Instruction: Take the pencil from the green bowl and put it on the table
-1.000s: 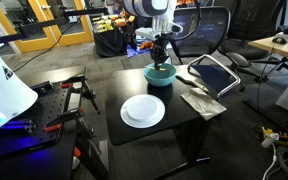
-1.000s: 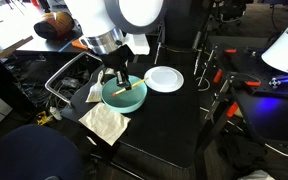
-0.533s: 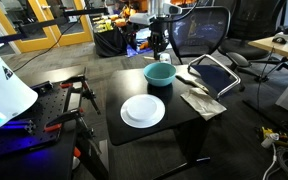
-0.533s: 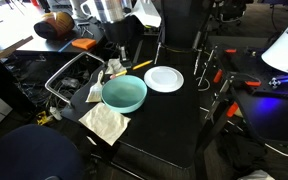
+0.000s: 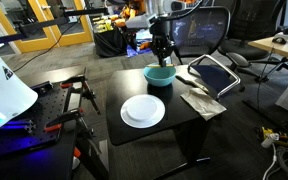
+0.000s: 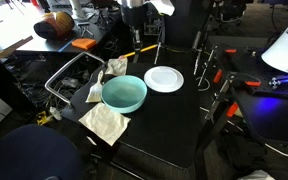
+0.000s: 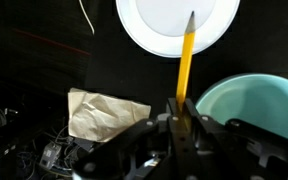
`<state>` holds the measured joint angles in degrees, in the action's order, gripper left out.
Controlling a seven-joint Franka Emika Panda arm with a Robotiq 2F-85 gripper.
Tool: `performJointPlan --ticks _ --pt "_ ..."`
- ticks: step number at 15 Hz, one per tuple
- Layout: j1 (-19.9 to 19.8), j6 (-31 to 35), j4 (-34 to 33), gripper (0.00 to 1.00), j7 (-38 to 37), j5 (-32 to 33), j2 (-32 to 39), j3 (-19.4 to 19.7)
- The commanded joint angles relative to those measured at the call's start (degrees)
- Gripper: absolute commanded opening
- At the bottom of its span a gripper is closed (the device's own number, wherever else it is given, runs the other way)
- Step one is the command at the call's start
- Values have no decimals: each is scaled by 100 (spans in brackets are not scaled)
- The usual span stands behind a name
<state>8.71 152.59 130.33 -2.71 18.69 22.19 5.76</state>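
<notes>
A cluttered office with chairs surrounds a small square table with a matte black top point(image 6: 174, 120). In the wrist view the Robotiq gripper point(image 7: 180, 112), at the bottom centre of the frame, is clenched on the middle of the thin yellow-orange pencil point(image 7: 185, 60). The pencil's long axis runs almost straight up the frame, its tip leaning slightly right over the flat round white plate point(image 7: 149, 25). The deep teal-green bowl point(image 7: 259, 95) sits lower right and a crumpled tan paper napkin point(image 7: 104, 115) lower left. In an exterior view the pencil point(image 6: 144, 48) hangs nearly level in the air above the table, clear of the bowl.
</notes>
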Motion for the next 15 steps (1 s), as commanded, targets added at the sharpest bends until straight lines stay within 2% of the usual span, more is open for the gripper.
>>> performJointPlan --ticks 1,2,7,8,15 --pt "-83 383 278 2 -119 421 -134 244" --pt "-97 163 84 9 -24 241 -4 112" --pt "-135 230 125 9 -20 320 -4 178" --pt "-133 230 125 2 -20 320 -4 176" --pt "-608 948 -169 2 971 265 565 46"
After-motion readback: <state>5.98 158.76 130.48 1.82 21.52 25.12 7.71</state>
